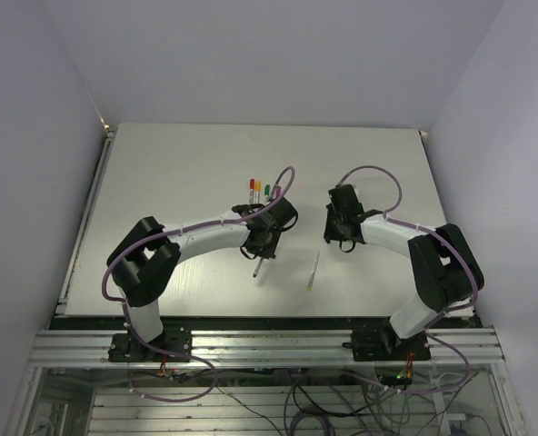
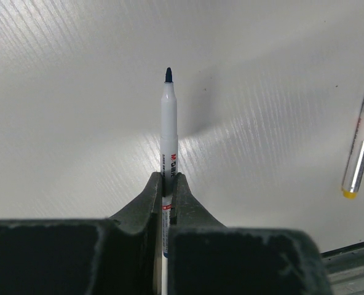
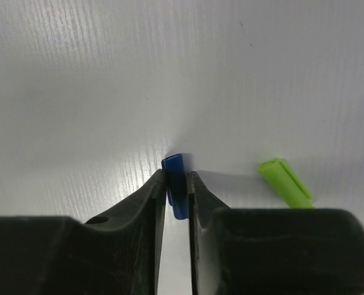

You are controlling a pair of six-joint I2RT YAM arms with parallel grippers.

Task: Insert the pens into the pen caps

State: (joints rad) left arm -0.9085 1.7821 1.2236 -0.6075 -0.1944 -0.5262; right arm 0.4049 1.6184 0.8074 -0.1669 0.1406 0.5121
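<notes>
As left fingers (image 2: pixel 150 198) pinch pen (image 2: pixel 169 123), right fingers (image 3: pixel 151 203) blue cap (image 3: pixel 176 175), mid-table (image 1: pixel 178 163)

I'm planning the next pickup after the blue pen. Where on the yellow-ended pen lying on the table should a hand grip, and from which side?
Probably mid-barrel on the yellow-ended pen, straight down from above, fingers across its narrow width. It lies flat on the table, clear of other things, thin and round, so a side approach would likely roll it; both ends stay free.

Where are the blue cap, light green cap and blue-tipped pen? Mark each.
blue cap (image 3: pixel 177 181): right wrist view, its middle.
light green cap (image 3: pixel 284 182): right wrist view, mid-body.
blue-tipped pen (image 2: pixel 169 129): left wrist view, white barrel.
</notes>
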